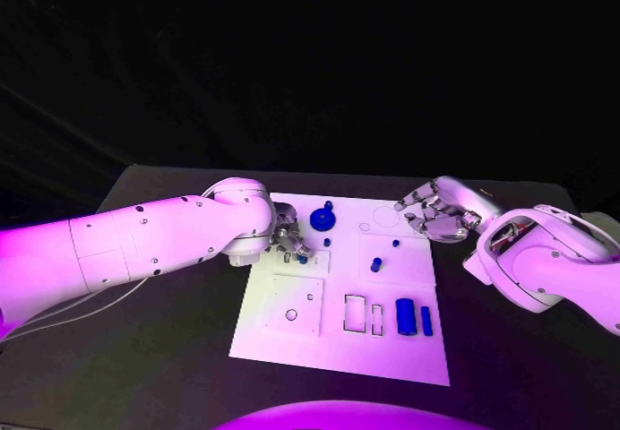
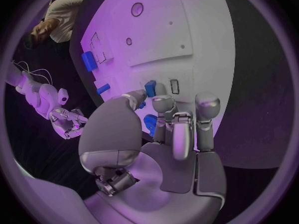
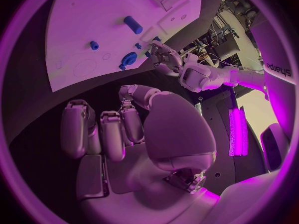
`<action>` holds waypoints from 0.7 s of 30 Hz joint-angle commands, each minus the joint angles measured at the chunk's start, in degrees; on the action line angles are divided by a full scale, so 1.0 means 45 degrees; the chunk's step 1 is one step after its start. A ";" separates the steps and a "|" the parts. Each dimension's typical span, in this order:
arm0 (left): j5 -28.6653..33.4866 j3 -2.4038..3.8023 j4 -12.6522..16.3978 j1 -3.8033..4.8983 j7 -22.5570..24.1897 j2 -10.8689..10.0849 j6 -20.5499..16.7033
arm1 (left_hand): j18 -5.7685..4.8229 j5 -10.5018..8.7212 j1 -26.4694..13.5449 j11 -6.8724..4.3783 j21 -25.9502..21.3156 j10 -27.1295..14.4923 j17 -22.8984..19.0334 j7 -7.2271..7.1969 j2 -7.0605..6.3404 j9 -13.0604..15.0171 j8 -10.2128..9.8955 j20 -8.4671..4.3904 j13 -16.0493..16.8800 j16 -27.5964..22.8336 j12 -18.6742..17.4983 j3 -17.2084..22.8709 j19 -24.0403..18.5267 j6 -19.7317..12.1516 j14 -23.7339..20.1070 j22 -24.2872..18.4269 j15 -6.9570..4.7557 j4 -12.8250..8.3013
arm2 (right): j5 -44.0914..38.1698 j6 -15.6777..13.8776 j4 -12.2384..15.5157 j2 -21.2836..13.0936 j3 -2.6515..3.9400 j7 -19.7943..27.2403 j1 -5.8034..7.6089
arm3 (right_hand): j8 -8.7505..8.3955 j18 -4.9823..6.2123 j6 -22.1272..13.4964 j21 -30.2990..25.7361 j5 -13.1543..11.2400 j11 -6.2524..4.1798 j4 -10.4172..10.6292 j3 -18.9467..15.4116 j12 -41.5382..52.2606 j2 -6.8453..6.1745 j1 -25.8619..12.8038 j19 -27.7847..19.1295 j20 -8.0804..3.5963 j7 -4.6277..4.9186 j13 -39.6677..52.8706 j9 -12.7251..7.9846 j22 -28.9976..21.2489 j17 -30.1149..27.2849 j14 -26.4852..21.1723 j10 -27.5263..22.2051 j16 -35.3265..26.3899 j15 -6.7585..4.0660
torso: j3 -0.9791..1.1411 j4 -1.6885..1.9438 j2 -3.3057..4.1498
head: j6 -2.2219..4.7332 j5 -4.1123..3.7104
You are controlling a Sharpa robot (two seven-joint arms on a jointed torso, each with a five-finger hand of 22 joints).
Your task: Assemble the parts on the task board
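Note:
The white task board [image 1: 388, 345] lies mid-table. My left hand [image 1: 287, 240] reaches over its far left part, where thumb and a fingertip [image 2: 163, 102] hover, parted, above a small blue part [image 2: 151, 88] on the board beside a narrow slot [image 2: 174, 86]. Another blue piece [image 2: 149, 122] shows between thumb and fingers. My right hand [image 1: 433, 215] hovers over the board's far right corner, fingers curled in and holding nothing. A round blue part [image 1: 323, 218] and a blue peg [image 1: 376, 264] stand on the board. Two blue cylinders [image 1: 406, 316] lie near its right edge.
Rectangular recesses [image 1: 356, 313] and a small round hole [image 1: 291, 314] mark the board's near half. Dark tabletop [image 1: 155, 358] surrounds the board on all sides. The right wrist view shows the left hand [image 3: 163, 59] at the board's edge [image 3: 93, 15].

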 commanded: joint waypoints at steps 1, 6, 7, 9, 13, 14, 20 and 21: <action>0.0007 0.0005 0.0058 -0.0005 -0.0515 -0.0019 -0.0027 | -0.0216 -0.0065 -0.0228 0.0013 0.0064 -0.0025 0.3234 0.0039 0.0037 -0.0009 -0.0057 0.0005 0.0024 0.0062 0.0061 -0.0379 0.0119 0.0057 0.1259 0.0008 -0.0066 0.0007 | -0.0109 -0.0037 -0.0008 0.0015 0.0002 0.0068 -0.0008 | -0.0056 0.0044 0.0031 -0.0093 -0.0089 0.0006 0.0016 -0.0135 -0.0093 0.0022 -0.0162 -0.0102 -0.0015 0.0024 0.0372 -0.0021 0.1398 0.1812 0.0950 -0.0088 -0.0061 -0.0021 | -0.0001 0.0011 -0.0010 | -0.0007 -0.0010; 0.0070 0.0045 0.0132 -0.0005 -0.0509 -0.0110 -0.0243 | -0.0220 -0.0054 -0.0445 0.0018 0.0070 -0.0037 0.3233 0.0037 0.0184 -0.0011 -0.0121 0.0010 0.0021 0.0062 0.0106 -0.1243 0.0140 0.0080 0.1259 0.0034 -0.0070 -0.0005 | -0.0129 -0.0056 -0.0022 0.0027 0.0002 0.0065 -0.0008 | -0.0065 0.0066 0.0017 -0.0198 -0.0087 0.0009 0.0029 -0.0239 -0.0133 -0.0004 -0.0216 -0.0157 -0.0010 0.0026 0.0327 -0.0023 0.1340 0.1736 0.0930 -0.0126 -0.0105 -0.0017 | 0.0007 0.0007 -0.0012 | -0.0042 0.0038; 0.0096 0.0064 0.0154 -0.0005 -0.0506 -0.0133 -0.0304 | -0.0220 -0.0046 -0.0441 0.0018 0.0069 -0.0046 0.3228 0.0036 0.0205 -0.0011 -0.0139 0.0009 0.0009 0.0059 0.0108 -0.1470 0.0143 0.0079 0.1257 0.0034 -0.0076 -0.0010 | -0.0136 -0.0066 -0.0028 0.0031 0.0002 0.0063 -0.0008 | -0.0069 0.0079 0.0011 -0.0256 -0.0090 0.0010 0.0030 -0.0279 -0.0157 -0.0021 -0.0235 -0.0189 -0.0008 0.0027 0.0301 -0.0024 0.1307 0.1709 0.0923 -0.0149 -0.0121 -0.0015 | 0.0007 0.0002 -0.0012 | -0.0015 0.0039; 0.0218 0.0110 0.0197 -0.0006 -0.0499 -0.0187 -0.0461 | -0.0213 -0.0050 -0.0493 0.0020 0.0056 -0.0064 0.3194 0.0046 0.0253 -0.0009 -0.0155 0.0004 -0.0019 0.0041 0.0100 -0.1760 0.0133 0.0084 0.1248 0.0011 -0.0068 0.0017 | -0.0145 -0.0086 -0.0042 0.0037 0.0002 0.0057 -0.0008 | -0.0075 0.0091 0.0000 -0.0325 -0.0101 0.0014 0.0058 -0.0399 -0.0191 -0.0049 -0.0301 -0.0222 -0.0001 0.0030 0.0264 -0.0026 0.1270 0.1670 0.0912 -0.0182 -0.0146 -0.0009 | 0.0005 0.0004 -0.0006 | -0.0008 0.0023; 0.0847 0.0220 0.0272 -0.0003 -0.0472 -0.0332 -0.0892 | -0.0152 -0.0016 -0.0269 0.0201 -0.0134 -0.0626 0.2776 0.0225 0.0300 -0.0098 -0.0442 0.0049 -0.0833 -0.0181 -0.0588 -0.2409 -0.0075 -0.0404 0.1132 -0.0359 0.0038 0.0023 | -0.0138 -0.0128 -0.0084 0.0053 0.0002 0.0049 -0.0009 | -0.0085 0.0110 -0.0017 -0.0455 -0.0185 0.0016 0.0199 -0.0862 -0.0231 -0.0132 -0.0537 -0.0271 0.0020 0.0021 0.0210 -0.0025 0.1204 0.1607 0.0896 -0.0215 -0.0190 0.0004 | 0.0004 0.0013 -0.0021 | 0.0020 -0.0013; 0.0937 0.0240 0.0287 -0.0001 -0.0468 -0.0361 -0.0940 | -0.0149 -0.0018 -0.0216 0.0211 -0.0148 -0.0719 0.2738 0.0264 0.0295 -0.0105 -0.0465 0.0064 -0.0982 -0.0202 -0.0703 -0.2515 -0.0089 -0.0455 0.1122 -0.0378 0.0062 0.0011 | -0.0136 -0.0134 -0.0089 0.0054 0.0002 0.0050 -0.0009 | -0.0084 0.0115 -0.0017 -0.0483 -0.0206 0.0014 0.0216 -0.0943 -0.0236 -0.0139 -0.0560 -0.0281 0.0021 0.0016 0.0202 -0.0024 0.1189 0.1599 0.0894 -0.0220 -0.0196 0.0002 | 0.0009 0.0011 -0.0021 | 0.0021 -0.0013; 0.1700 0.0443 0.0480 0.0043 -0.0393 -0.0676 -0.1203 | -0.0091 -0.0005 0.0007 0.0311 -0.0323 -0.1133 0.2540 0.0379 0.0372 -0.0110 -0.0512 0.0147 -0.1525 -0.0312 -0.1082 -0.3074 -0.0287 -0.0677 0.1066 -0.0685 0.0157 0.0020 | -0.0003 -0.0322 -0.0189 0.0073 0.0001 0.0170 -0.0009 | -0.0097 0.0241 -0.0044 -0.1100 -0.0320 0.0002 0.0331 -0.1503 -0.0384 -0.0176 -0.0677 -0.0585 0.0018 -0.0001 0.0036 -0.0026 0.0838 0.1151 0.0773 -0.0364 -0.0474 -0.0011 | 0.0011 0.0011 -0.0020 | 0.0039 0.0006; 0.1821 0.0468 0.0510 0.0056 -0.0347 -0.0720 -0.1241 | -0.0056 -0.0004 0.0087 0.0356 -0.0433 -0.1325 0.2415 0.0426 0.0402 -0.0124 -0.0548 0.0175 -0.1786 -0.0383 -0.1284 -0.3195 -0.0414 -0.0773 0.1028 -0.0888 0.0192 0.0027 | 0.0066 -0.0398 -0.0215 0.0079 0.0000 0.0229 -0.0009 | -0.0108 0.0296 -0.0069 -0.1376 -0.0355 0.0008 0.0385 -0.1644 -0.0520 -0.0193 -0.0732 -0.0730 0.0023 -0.0001 -0.0114 -0.0031 0.0679 0.0948 0.0713 -0.0501 -0.0606 -0.0008 | 0.0010 0.0011 -0.0022 | 0.0044 0.0012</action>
